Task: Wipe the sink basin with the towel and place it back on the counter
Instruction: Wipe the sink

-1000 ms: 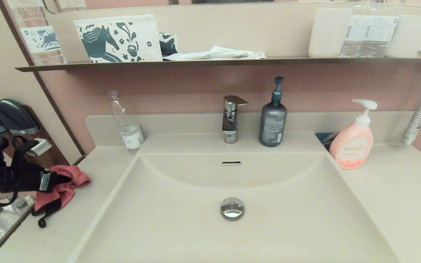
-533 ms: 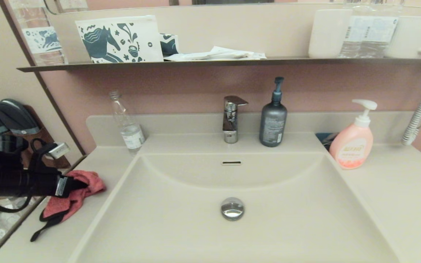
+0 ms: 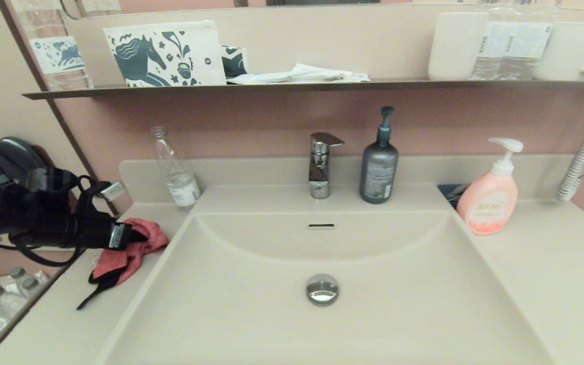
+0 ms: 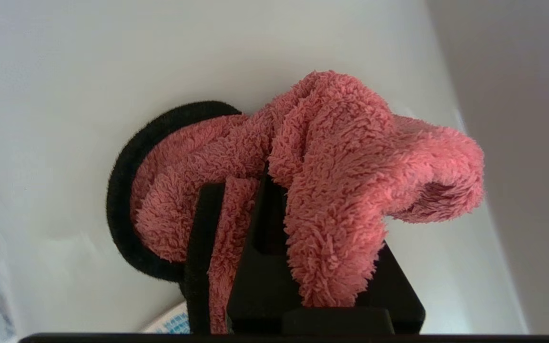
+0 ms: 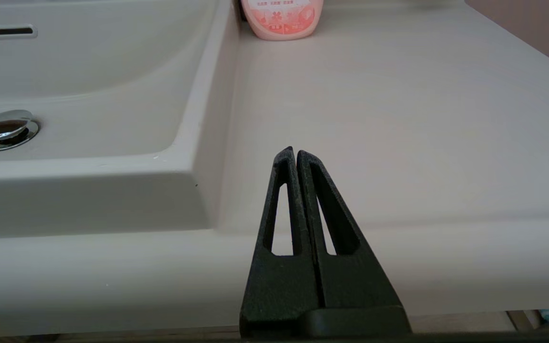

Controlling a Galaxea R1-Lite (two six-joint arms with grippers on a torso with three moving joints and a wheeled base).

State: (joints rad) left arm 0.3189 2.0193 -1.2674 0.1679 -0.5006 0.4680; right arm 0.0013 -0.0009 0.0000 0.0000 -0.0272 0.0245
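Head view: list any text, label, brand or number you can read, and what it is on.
No text reads clearly.
Pink soap bottle: white label characters, too blurred to quote.
Grey pump bottle: small label print, unreadable.
Clear bottle: label unreadable.
Shelf water bottles: labels blurred.
Pouch: horse drawing, no words.

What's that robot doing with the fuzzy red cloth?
The robot's left gripper has its jaws shut on the towel and holds it over the counter, just left of the sink basin. No wiping shows yet; the cloth isn't in the basin. Its right gripper sits shut and idle at the counter's front edge.
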